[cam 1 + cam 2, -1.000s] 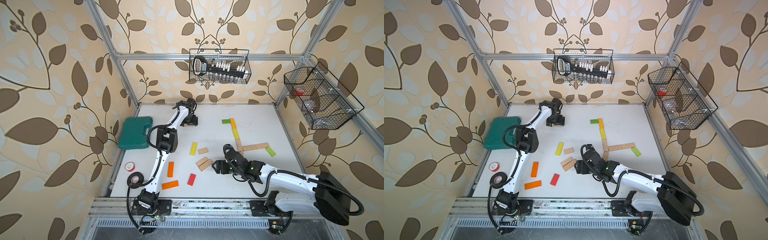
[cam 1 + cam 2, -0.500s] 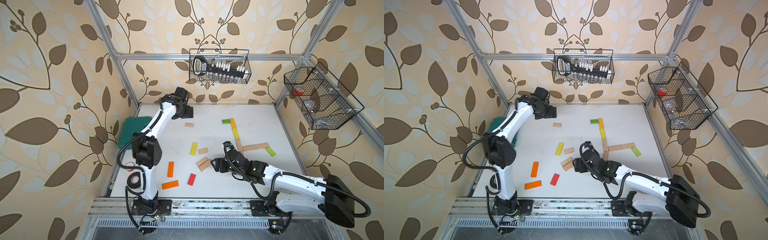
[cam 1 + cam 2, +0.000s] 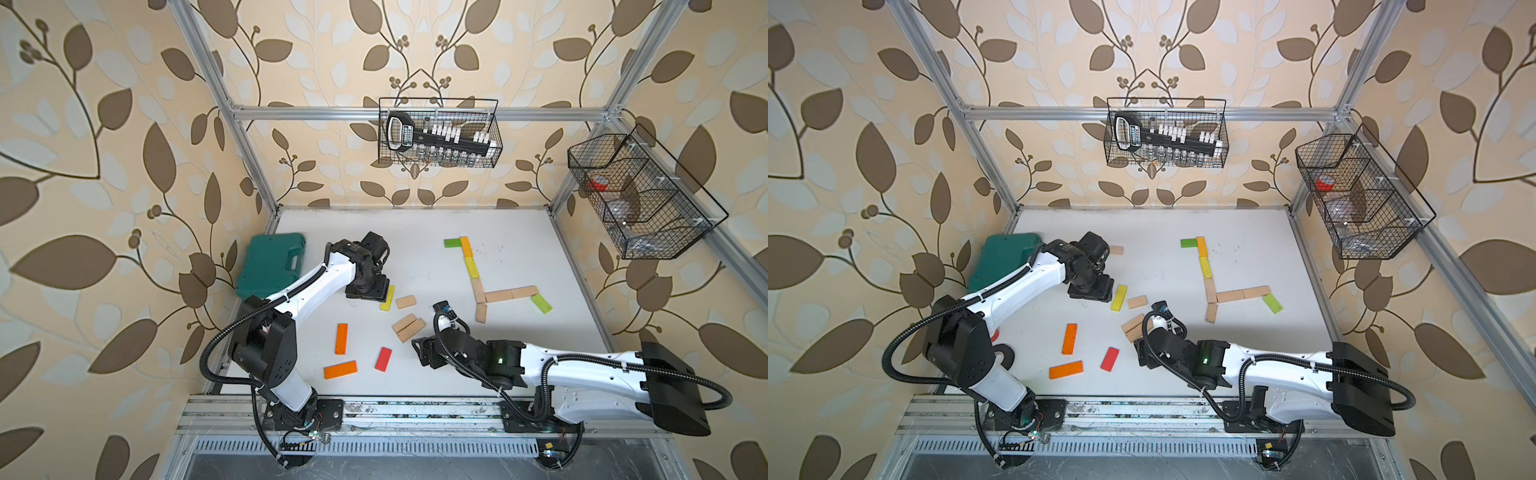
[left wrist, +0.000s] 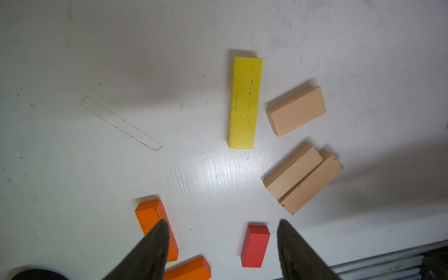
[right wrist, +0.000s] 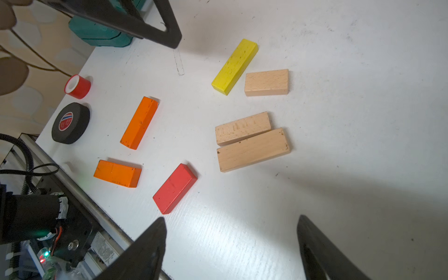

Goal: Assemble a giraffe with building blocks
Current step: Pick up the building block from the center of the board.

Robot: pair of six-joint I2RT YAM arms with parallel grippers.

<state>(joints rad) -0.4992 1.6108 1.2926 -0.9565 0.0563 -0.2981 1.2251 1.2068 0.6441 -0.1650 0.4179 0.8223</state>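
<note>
Wood first, from a top view: shows building blocks (image 3: 408,327) flat near the yellow plank (image 3: 387,298), left gripper (image 3: 368,291) just beside it, right gripper (image 3: 420,351) near. Looks from the left wrist past the left gripper (image 4: 221,221), parted and empty, toward the yellow plank (image 4: 244,101). Finds at the right wrist the right gripper (image 5: 230,218) spread wide on nothing, yellow plank (image 5: 234,66) well apart.

1. Both top views: high overhead and far out, looking steeply down, nearly the same picture; the whole bench (image 3: 415,249) is in frame.
2. Left wrist view: close, looking almost straight down past the left hand (image 4: 221,221) at the yellow block (image 4: 244,101).
3. Right wrist view: close, slanting low across the bench past the right hand (image 5: 230,218).
4. Shared: both wrist views and both top views show the yellow block (image 5: 235,66) and the loose blocks around it.
</note>
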